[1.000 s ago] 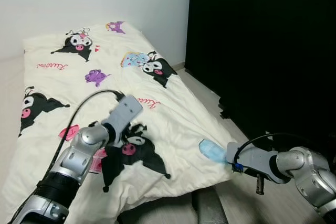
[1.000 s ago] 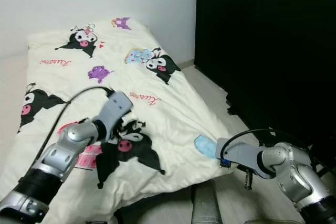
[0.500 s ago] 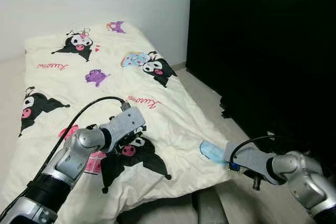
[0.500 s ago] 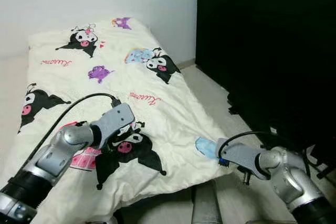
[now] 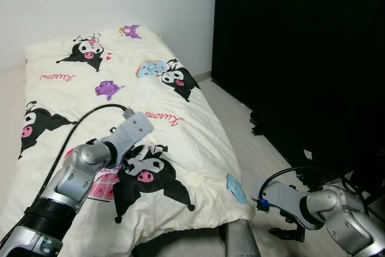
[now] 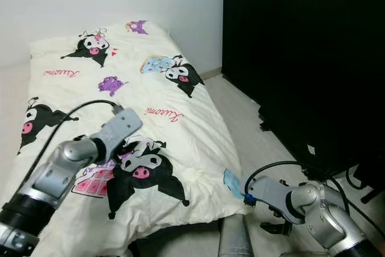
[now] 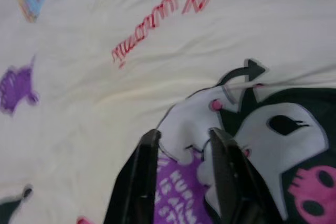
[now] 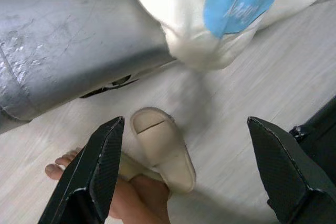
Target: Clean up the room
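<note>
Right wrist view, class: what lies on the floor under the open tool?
Under the right tool, its fingers wide apart, lie a beige slipper and a person's bare foot. Part of the foot is hidden behind the left finger.

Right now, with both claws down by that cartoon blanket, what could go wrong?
The right claw hangs open low beside the bed, and a person's bare foot and a beige slipper lie on the floor right under it; a further drop might strike the toes. The left claw has its fingers partly open above the blanket; if they caught it, a pull could drag the blanket's corner, already hanging over the bed's edge, onto the floor.
</note>
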You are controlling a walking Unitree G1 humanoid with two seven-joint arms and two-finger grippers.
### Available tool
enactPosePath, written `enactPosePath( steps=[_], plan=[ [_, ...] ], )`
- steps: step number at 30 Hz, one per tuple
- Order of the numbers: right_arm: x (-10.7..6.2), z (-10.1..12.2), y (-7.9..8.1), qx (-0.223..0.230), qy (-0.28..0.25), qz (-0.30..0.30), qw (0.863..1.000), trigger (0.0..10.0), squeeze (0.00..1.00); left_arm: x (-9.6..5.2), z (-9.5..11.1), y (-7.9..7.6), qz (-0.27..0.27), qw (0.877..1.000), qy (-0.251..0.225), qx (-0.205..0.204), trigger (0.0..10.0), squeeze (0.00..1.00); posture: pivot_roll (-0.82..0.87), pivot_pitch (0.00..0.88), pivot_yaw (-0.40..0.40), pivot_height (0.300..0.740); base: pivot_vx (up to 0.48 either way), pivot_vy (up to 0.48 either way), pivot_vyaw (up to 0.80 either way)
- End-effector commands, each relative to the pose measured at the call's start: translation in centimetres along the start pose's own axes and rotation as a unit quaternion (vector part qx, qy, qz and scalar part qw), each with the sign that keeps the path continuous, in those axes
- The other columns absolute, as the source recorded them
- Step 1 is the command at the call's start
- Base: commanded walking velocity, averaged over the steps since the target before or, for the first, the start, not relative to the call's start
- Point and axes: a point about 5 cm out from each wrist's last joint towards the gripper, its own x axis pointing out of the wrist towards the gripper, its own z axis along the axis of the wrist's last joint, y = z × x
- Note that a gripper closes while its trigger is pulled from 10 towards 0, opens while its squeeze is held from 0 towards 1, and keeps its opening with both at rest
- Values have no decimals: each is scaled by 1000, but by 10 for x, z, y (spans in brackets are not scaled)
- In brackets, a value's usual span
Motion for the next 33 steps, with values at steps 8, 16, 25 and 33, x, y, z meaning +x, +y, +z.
enactPosePath(
  steps=[8, 16, 25, 33],
  plan=[
    [20, -7, -12, 10, 23, -94, 995, 10000, 0, -71, -120, 68, 337, 902, 217, -158, 10000, 0, -193, 116, 70, 548, 0, 0, 0],
    [25, 1, -18, 27, -9, -123, 992, 10000, 0, -105, -157, 51, 259, 901, 346, -49, 10000, 0, -170, 117, 63, 548, 0, 0, 0],
    [28, 8, -26, 29, -34, -157, 987, 10000, 0, -120, -174, 35, 227, 886, 347, -207, 10000, 0, -158, 118, 64, 548, 0, 0, 0],
    [29, 3, -29, 25, -26, -170, 985, 10000, 0, -143, -184, -11, 88, 814, 281, -500, 10000, 0, -150, 117, 68, 548, 0, 0, 0]
  ],
)
